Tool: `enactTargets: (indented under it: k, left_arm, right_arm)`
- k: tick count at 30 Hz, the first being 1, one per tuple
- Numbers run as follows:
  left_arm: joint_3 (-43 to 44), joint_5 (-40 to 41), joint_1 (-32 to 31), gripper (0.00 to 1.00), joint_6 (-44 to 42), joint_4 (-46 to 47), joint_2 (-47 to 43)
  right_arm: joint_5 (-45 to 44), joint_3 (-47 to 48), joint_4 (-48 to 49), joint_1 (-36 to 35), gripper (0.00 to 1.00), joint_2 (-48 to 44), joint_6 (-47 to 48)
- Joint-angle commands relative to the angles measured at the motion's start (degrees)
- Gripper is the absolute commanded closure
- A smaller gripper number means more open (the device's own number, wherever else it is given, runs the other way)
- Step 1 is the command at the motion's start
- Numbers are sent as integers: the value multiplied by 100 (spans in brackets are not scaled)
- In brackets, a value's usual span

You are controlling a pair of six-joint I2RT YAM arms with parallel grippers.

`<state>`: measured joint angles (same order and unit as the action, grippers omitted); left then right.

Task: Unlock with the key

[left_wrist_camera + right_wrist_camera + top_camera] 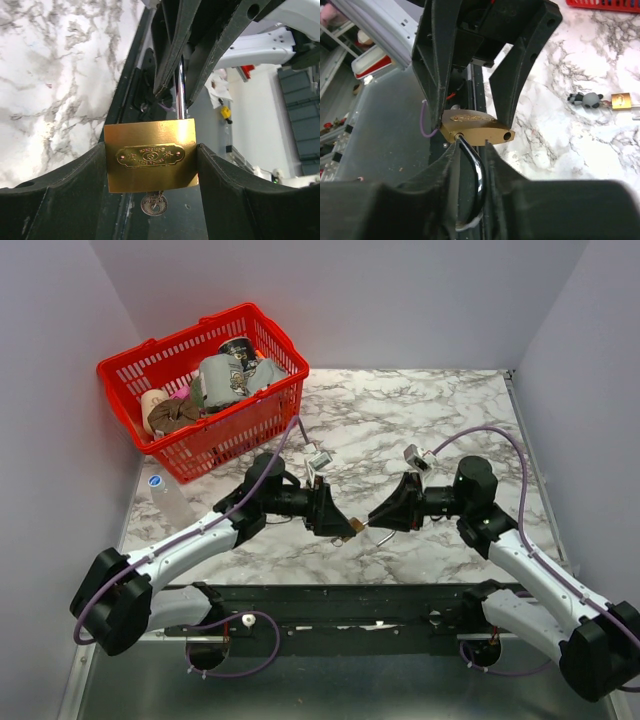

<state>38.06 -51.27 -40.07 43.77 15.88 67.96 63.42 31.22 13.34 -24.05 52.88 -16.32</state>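
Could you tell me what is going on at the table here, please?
The left hand is clamped on the sides of a rectangular brass padlock, held between the two arms. The right hand has its fingers either side of the padlock's curved silver steel shackle, though a firm grip is not certain. One shackle end is out of the body, so the lock looks open. What looks like a small silver key sticks out underneath.

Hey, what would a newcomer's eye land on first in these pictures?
A brass padlock held up between the two arms over the middle of the marble table: the left gripper clamps its body, the right gripper straddles its silver shackle. Then the red basket, stuffed with odds and ends, at the table's far left corner.
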Motion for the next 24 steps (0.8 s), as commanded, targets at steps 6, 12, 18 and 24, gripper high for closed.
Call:
enactTargets:
  k: [6,12,18,24]
  left_arm:
    - [219,1836,0,100,-1238,-1297,-468]
    - [114,2962,-342,100,-1450,-1692,-381]
    - [175,4826,-1229,100,-1538,-2177,-135]
    - [96,5952,-1635,100,-1248,-1896,251]
  right_arm:
    - [-1005,191,-833,-38,89,459,225]
    - [-1858,279,-860,-29,99,1048,155]
    - [-2430,358,-842,-47,99,1479,225]
    - [-2826,437,-605,-47,84,2137,23]
